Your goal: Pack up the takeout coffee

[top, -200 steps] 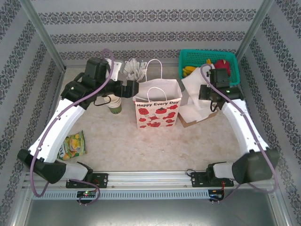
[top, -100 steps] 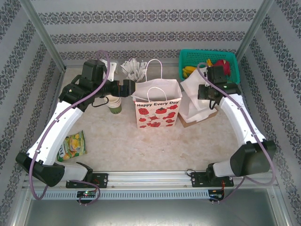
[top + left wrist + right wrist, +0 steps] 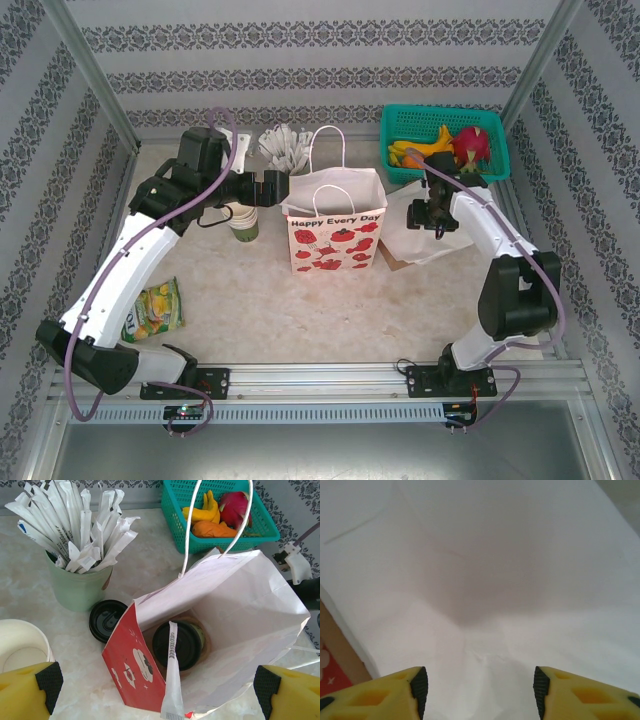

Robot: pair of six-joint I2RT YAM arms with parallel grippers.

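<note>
The takeout coffee (image 3: 178,645), a cup under a round black lid, stands inside the open white and red paper bag (image 3: 250,610) (image 3: 335,232). A white paper-wrapped stick (image 3: 172,680) leans on the bag's near wall, across the lid. My left gripper (image 3: 159,690) (image 3: 276,188) hangs open above the bag's left rim, nothing between its fingers. My right gripper (image 3: 476,685) (image 3: 421,215) is open just over a sheet of white paper (image 3: 480,580) (image 3: 425,245) lying right of the bag, not touching it.
A mint-green cup of wrapped sticks (image 3: 75,587), a loose black lid (image 3: 106,620) and a stack of cream cups (image 3: 22,647) stand left of the bag. A teal basket of fruit (image 3: 440,140) is at the back right. A snack packet (image 3: 155,308) lies front left.
My right gripper has opened and let go of the white paper, which now lies flat. The right arm has drawn in and lowered. The left arm has barely moved.
</note>
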